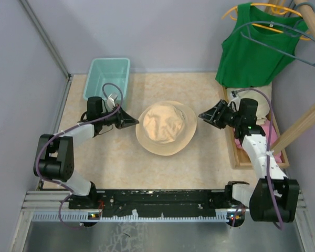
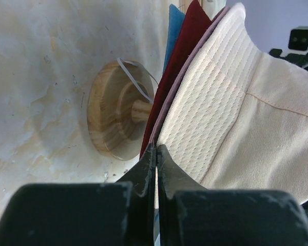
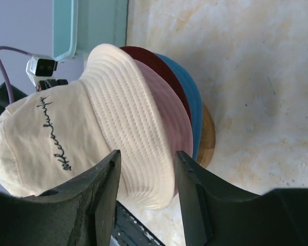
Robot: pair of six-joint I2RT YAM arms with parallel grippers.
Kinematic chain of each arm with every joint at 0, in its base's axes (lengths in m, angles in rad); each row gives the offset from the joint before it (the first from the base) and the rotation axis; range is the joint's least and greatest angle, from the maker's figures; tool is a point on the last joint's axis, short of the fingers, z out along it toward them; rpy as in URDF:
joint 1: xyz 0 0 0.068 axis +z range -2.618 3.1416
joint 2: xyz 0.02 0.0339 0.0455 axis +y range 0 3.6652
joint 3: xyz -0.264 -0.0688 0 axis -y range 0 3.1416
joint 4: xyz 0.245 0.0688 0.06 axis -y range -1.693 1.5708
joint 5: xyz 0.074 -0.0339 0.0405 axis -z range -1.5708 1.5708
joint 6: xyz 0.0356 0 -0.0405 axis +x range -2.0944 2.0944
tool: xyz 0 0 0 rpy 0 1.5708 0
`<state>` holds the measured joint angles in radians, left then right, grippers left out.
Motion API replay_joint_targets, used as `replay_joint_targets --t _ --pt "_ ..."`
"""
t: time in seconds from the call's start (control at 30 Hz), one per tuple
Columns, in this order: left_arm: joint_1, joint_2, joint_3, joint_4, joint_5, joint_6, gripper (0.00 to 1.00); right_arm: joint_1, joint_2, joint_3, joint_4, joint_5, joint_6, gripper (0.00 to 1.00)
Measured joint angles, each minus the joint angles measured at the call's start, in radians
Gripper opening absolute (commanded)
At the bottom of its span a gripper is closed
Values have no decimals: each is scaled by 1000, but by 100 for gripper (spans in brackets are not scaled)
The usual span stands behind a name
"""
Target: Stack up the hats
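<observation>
The hats sit stacked over a round wooden stand (image 2: 110,113) in the middle of the table. The beige hat (image 1: 165,127) is on top, its crown crumpled. Under it the right wrist view shows the brims of the pink hat (image 3: 177,120), the dark red hat (image 3: 143,54) and the blue hat (image 3: 194,97). My left gripper (image 1: 134,122) is shut with the stack's left brim edge (image 2: 156,148) between its tips. My right gripper (image 1: 205,116) is open just off the right brim, and the beige brim shows beyond its fingers (image 3: 146,154).
A teal basket (image 1: 107,76) stands at the back left. A green tank top (image 1: 257,47) hangs on a hanger at the back right. A slanted wooden pole (image 1: 304,123) and a wooden tray frame (image 1: 235,152) flank the right arm.
</observation>
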<state>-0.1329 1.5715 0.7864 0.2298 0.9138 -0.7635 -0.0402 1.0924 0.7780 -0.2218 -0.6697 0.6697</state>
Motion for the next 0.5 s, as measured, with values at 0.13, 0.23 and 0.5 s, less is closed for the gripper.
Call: replay_joint_targets --t 0.13,0.23,0.5 --pt "0 15 38 -47 6 16 0 -31 107 -77 213 -132 47 46" --pt "0 25 55 -66 9 24 0 -42 178 -117 345 -205 94 46" --pt "0 30 66 -93 12 27 0 -42 246 -166 661 -323 221 48"
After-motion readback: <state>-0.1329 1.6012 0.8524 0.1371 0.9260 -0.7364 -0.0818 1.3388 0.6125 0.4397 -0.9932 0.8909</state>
